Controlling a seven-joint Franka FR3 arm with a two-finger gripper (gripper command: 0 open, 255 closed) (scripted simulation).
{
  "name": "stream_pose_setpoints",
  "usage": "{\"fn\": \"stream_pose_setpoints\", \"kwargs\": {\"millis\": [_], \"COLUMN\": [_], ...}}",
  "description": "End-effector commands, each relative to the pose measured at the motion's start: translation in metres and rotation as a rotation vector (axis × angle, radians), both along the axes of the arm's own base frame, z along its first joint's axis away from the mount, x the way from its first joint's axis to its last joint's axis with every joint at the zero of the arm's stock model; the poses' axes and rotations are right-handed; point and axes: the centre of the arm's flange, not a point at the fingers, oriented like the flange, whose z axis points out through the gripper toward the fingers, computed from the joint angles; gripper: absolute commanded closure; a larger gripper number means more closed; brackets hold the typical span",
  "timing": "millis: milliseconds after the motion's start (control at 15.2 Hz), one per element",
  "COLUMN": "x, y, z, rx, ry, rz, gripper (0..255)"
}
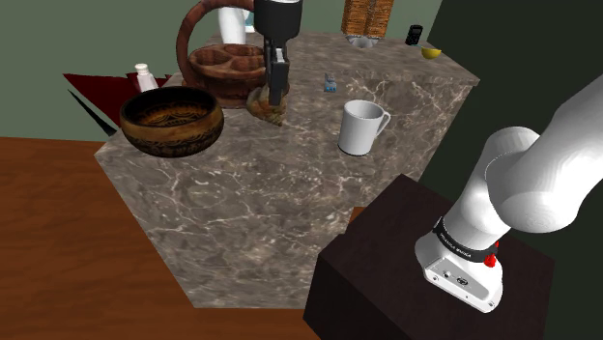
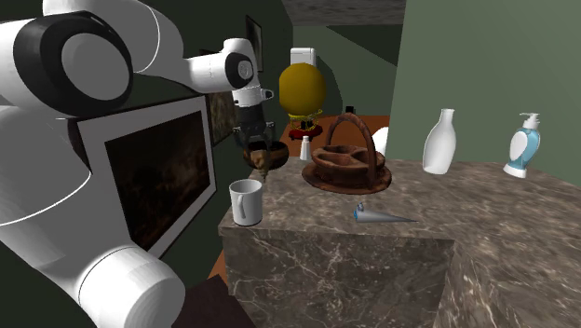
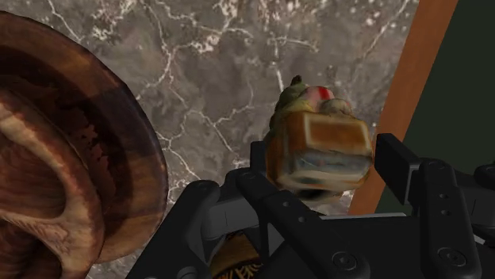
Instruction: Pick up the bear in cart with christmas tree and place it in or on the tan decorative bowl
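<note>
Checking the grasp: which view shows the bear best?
The wrist view: the bear sits close up, clasped between the fingers. The shoulder view shows it small, partly hidden behind the gripper; the second exterior view shows a dim blob under the gripper.

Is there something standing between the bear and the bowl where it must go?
Nothing visible does. The gripper clasps the bear, and only bare counter lies between it and the bowl. The basket stands close beside that path, a little farther back in the shoulder view.
</note>
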Motion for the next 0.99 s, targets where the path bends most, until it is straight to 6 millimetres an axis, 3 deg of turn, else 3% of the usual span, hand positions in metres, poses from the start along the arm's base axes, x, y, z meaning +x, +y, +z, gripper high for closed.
{"fn": "stream_pose_setpoints", "kwargs": {"millis": [0,792,924], "x": [0.000,0.000,0.017], "y": [0.000,0.000,0.020], "z": [0.011,0.070,0.069], "rx": [0.000,0.000,0.000], "ry": [0.000,0.000,0.000], "rz": [0.000,0.000,0.000], "gripper": [255,255,255]}}
